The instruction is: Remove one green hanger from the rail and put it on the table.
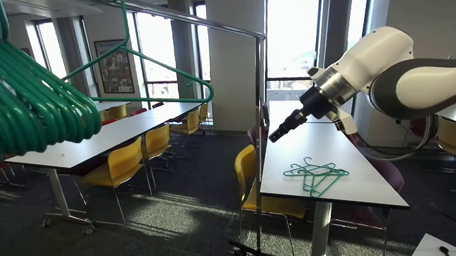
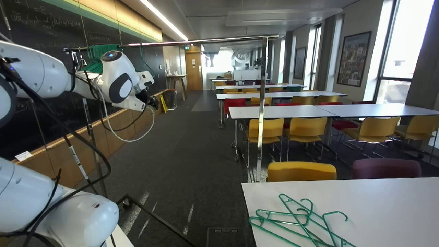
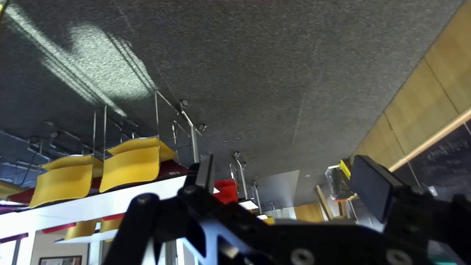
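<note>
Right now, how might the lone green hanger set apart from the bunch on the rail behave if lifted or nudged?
The green hanger is probably stiff, as its thin frame hangs in a clear triangle. It looks light for its size, being mostly open outline. Nudged, it would likely swing or slide, since it simply hangs from the shiny rail.

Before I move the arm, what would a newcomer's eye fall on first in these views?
Probably the packed bunch of teal-green hangers looming at the left of an exterior view, with a single green hanger on the rail to its right. Next, a loose tangle of green hangers on the white table at lower right. Low in the wrist view sits the gripper, open and empty.
</note>
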